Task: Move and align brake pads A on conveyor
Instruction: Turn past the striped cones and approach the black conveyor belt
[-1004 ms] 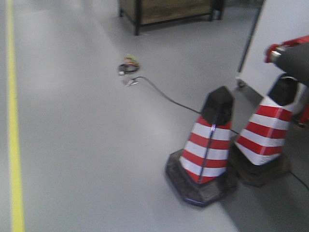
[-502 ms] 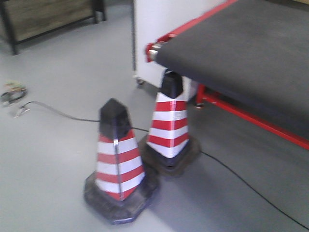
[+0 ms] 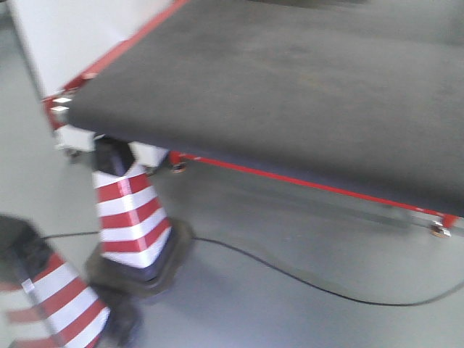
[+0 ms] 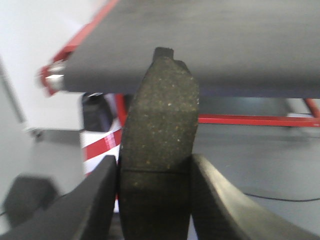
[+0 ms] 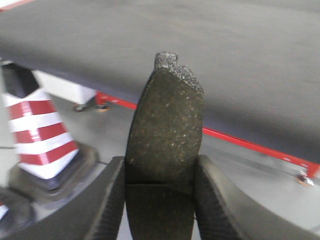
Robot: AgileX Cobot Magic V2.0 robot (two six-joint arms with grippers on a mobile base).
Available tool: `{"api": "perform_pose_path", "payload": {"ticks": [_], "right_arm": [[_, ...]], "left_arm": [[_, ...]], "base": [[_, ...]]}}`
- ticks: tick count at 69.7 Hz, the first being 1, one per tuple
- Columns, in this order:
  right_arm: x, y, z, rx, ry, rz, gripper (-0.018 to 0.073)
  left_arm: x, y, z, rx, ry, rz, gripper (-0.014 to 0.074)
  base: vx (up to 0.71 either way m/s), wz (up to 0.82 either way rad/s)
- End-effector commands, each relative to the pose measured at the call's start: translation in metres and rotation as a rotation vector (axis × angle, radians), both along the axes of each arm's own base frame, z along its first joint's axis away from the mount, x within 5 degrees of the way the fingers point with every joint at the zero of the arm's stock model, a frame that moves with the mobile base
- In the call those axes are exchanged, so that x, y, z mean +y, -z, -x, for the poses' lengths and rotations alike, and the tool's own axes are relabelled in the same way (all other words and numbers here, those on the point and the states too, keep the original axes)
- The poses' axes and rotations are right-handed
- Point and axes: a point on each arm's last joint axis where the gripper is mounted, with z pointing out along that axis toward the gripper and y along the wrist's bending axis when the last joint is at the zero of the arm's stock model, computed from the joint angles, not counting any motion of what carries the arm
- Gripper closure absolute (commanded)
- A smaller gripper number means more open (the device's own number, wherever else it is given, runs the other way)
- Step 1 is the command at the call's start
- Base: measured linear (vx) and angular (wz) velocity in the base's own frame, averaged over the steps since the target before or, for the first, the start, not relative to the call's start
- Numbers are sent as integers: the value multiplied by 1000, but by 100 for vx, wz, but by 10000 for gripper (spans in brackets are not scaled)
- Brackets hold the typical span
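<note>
We see the left gripper (image 4: 154, 167) clamped on a first brake pad (image 4: 160, 115). Its two black ribbed fingers (image 4: 95, 200) press the pad's long edges, so the claw is narrow and holding. The pad stands upright on end, its flat face toward the wrist camera. It is dark grey-brown with a gritty surface and pale flecks. Its long edges are slightly curved, bowing toward the left of the view. A thin groove crosses it at about fingertip level, and a small squared tab sticks up at the top end.

The right gripper (image 5: 160, 167) is the same: narrow, pinching a second brake pad (image 5: 167, 125) by its long edges. This pad is also upright, with the same speckled dark face and the same curve. Its groove runs just below the fingertips, and a rough tab shows at the top.

Both pads are up in the air in the claws, apart from the conveyor (image 3: 290, 87), which lies behind them in the wrist views. The conveyor is a wide charcoal belt with a fuzzy texture and a red frame rail (image 3: 304, 183) under its near edge.

A red-and-white striped cone (image 3: 130, 217) stands on the grey floor (image 3: 290, 239) under the belt's left corner. A second cone (image 3: 51, 304) is at the lower left of the front view, blurred. A black cable (image 3: 290, 279) runs across the floor. A white panel (image 3: 65, 36) stands at the belt's far left.
</note>
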Motion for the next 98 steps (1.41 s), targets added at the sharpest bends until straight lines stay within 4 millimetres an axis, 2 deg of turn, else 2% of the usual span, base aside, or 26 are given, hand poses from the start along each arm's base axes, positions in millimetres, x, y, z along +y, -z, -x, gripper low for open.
{"api": "perform_pose_path", "payload": {"ticks": [1,28,70,98], "right_arm": [[0,-19,-3,-121,-1,7,538],[0,-19,-3,-121,-1,7,538],[0,-19,-3,-121,-1,7,538],[0,-18,-3,-120,-1,7,538]], "left_arm": [[1,-18,-2,-112,-17,40,482],[1,-18,-2,-112,-17,40,482],[1,-18,-2,-112,-17,40,482],[1,-18,-2,-112,-17,40,482]], "base": [[18,-68],[21,-44],[33,2],[27,-31]]}}
